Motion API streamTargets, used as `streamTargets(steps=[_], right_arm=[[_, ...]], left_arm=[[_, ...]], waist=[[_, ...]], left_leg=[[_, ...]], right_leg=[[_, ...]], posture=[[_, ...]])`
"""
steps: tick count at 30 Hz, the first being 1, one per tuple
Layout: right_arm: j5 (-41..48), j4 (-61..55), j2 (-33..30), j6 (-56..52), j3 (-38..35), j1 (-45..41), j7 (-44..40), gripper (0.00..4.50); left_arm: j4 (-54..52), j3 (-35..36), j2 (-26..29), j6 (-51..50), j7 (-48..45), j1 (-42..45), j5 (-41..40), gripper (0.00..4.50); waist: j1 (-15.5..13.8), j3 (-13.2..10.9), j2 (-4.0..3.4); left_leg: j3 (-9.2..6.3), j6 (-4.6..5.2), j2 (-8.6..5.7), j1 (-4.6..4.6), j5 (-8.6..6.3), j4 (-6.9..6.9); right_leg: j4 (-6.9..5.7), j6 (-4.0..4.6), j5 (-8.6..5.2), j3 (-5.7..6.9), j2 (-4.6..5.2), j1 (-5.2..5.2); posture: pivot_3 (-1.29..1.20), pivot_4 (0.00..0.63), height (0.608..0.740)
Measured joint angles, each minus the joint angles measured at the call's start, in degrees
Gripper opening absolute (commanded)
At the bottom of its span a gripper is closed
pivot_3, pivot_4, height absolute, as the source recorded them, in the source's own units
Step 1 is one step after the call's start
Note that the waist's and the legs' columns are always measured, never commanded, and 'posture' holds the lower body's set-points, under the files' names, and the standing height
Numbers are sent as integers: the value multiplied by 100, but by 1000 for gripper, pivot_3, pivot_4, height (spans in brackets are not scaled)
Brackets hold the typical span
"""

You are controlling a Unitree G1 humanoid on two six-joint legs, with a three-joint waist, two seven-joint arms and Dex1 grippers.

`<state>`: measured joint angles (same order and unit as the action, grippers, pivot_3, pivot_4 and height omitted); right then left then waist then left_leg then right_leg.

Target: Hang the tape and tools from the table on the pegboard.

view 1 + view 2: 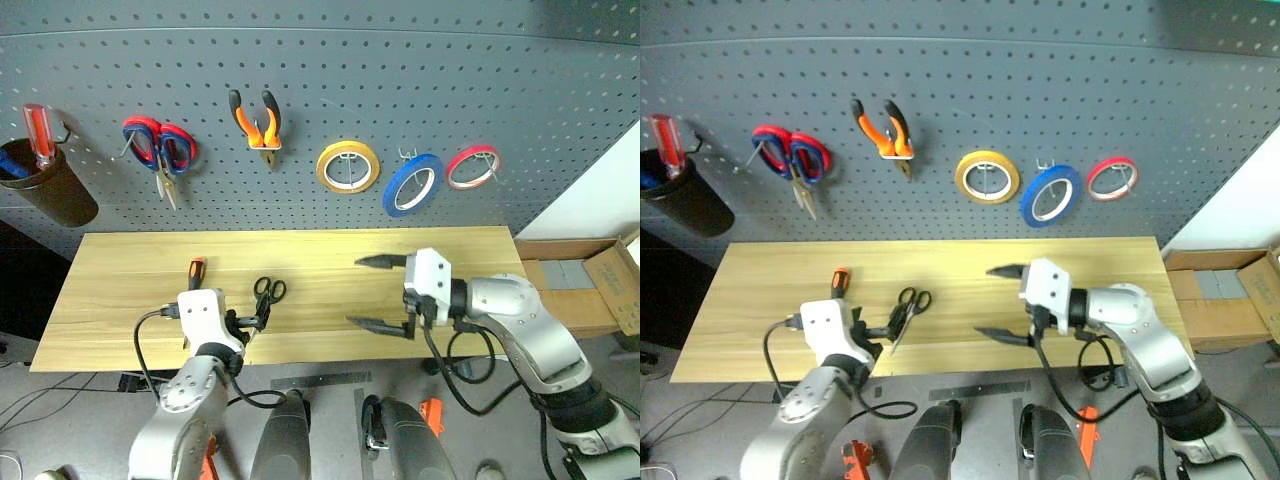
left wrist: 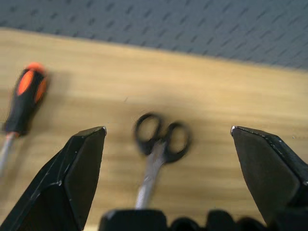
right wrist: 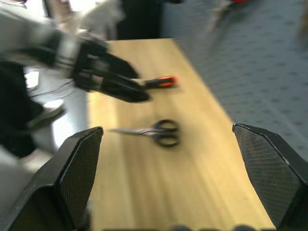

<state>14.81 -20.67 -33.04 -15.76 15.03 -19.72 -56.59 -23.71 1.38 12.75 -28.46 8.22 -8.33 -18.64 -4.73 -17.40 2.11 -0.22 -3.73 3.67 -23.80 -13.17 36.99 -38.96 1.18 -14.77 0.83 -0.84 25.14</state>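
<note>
Left claw (image 1: pixel 243 322) stands spread and empty at the near edge of the bench (image 1: pixel 120 270), lined up on the black-handled scissors (image 1: pixel 266 295), evidently for a pick. Right claw (image 1: pixel 380 292) is likewise spread, empty, over mid-bench. Screwdriver (image 1: pixel 195 272) lies just beside the scissors. Pliers (image 1: pixel 258 127) and blue tape (image 1: pixel 413 186) already hang on the pegboard (image 1: pixel 400 90).

Even, fairly bright overhead light in head views; pegboard (image 1: pixel 330 70) bows slightly toward upper edge, wide-lens distortion. Soft short shadows under hung items and below right gripper (image 1: pixel 385 293) on table (image 1: pixel 320 250). No hard glare. Left wrist view soft: black scissors (image 2: pixel 159 144) and screwdriver (image 2: pixel 21 103) blurred. Right wrist view motion-smeared, blown-out bright patch upper left.
</note>
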Motion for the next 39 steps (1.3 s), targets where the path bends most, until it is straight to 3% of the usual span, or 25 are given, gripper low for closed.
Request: streamTargets(steps=[11,34,39], right_arm=[[-19,52,169,39,215,-234,-109,4484],[-846,311,-382,302,495,184,-319,4484],[-904,329,-349,304,496,183,-319,4500]], left_arm=[[669,-73,-282,-46,-346,102,377,4500],[1758,403,445,-702,-1654,858,382,4500],[1739,367,549,-851,-1775,875,464,3314]], waist=[[150,-40,-2],[250,-201,-43],[294,-212,-57]], left_leg=[[13,2,-1,-1,0,-4],[23,2,0,1,-1,-12],[26,2,0,2,-1,-12]], right_leg=[[4,-3,0,-10,0,5],[4,-7,-2,-18,1,13],[5,-8,-2,-20,2,14]], posture=[[107,358,740],[68,391,740],[73,389,740]])
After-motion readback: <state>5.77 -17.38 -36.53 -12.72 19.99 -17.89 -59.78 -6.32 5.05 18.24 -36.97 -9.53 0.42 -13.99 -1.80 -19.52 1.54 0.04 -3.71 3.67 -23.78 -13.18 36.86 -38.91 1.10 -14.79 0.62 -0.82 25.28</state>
